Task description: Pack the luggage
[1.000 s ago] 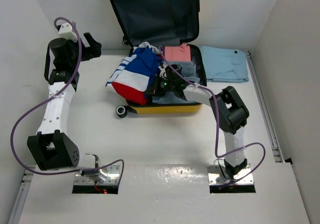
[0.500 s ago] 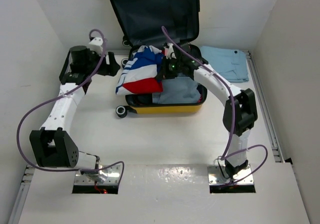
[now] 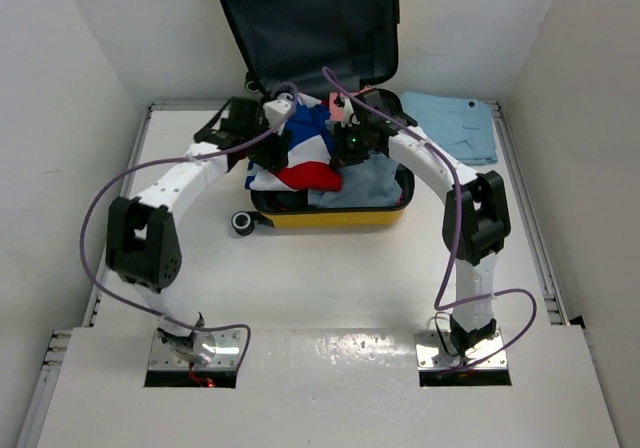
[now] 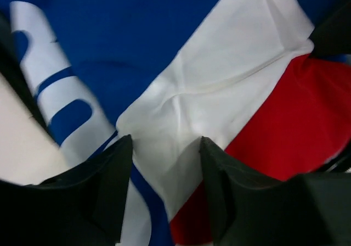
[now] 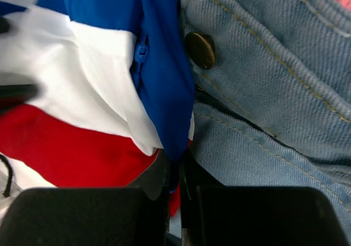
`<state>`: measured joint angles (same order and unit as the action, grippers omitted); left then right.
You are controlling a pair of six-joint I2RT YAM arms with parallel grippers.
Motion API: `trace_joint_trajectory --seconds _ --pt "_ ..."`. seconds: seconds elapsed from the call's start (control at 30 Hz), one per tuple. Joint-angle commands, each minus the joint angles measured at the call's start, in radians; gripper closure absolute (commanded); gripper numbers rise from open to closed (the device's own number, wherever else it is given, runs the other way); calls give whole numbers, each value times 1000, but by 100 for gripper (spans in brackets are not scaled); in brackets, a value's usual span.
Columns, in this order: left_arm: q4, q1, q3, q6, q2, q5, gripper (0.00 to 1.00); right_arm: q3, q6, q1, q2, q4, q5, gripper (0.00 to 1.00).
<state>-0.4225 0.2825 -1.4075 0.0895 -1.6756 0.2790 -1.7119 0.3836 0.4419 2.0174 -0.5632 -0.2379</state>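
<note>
Luggage [image 3: 330,218] lies open at table [image 3: 330,288] centre. Its base is flat with the yellow shell wall toward the arms, and its lid [image 3: 310,28] stands up against the back wall. Inside the base, right half, we note denim [image 5: 263,65] with a brass button [image 5: 199,50]. A red/white/blue jacket [image 3: 300,158] is bunched over the left half. Part of it appears to hang over the left rim, above the front wheel [image 3: 241,224].

Tool state:
- Right gripper [image 5: 175,191]: jaws pinched to a sliver on a blue fold of the jacket, just below the zip pull [image 5: 141,52]. Hold is on a thin edge only.
- Left gripper [image 4: 164,185]: jaws apart at moderate width, pressed close over the white/blue cloth. Nothing clamped as far as we can see.

Assessment: step in hand looks like tucking the jacket into the base. Packing is partway done, approx., as a folded light-blue garment [image 3: 452,128] sits outside the case, on the table to the right.

Risks:
1. The edge pinch may slip if the right arm pulls hard. Cloth is slick and bulky, and the bulk would flop back over the rim.
2. If the left jaws close here they may take a shallow fold only, or snag lining underneath. Depth can't be judged from the wrist view.
3. Both arms work v. close over the same half, so cable or finger contact is poss.
4. Overhanging cloth could foul the zip line when the lid comes down.
5. A sideways tug could drag the light case across the table.
</note>
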Motion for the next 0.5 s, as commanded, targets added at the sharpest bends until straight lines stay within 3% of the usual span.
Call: trace_joint_trajectory --seconds 0.0,0.1,0.13,0.23,0.33,0.47 --pt "-143 49 -109 62 -103 -110 47 17 -61 -32 -3 -21 149 100" --pt "-188 73 -168 62 -215 -145 48 17 -54 -35 -6 -14 134 97" --pt "-188 73 -168 46 -237 -146 50 21 -51 -38 -8 -17 102 79" --pt "-197 73 -179 33 -307 -156 51 47 -28 -55 -29 0 1 40" --pt "-188 73 -147 33 -338 -146 49 83 15 -87 -88 35 -81 32" --pt "-128 26 -137 33 -329 -71 39 84 63 -107 -178 40 -178 31"
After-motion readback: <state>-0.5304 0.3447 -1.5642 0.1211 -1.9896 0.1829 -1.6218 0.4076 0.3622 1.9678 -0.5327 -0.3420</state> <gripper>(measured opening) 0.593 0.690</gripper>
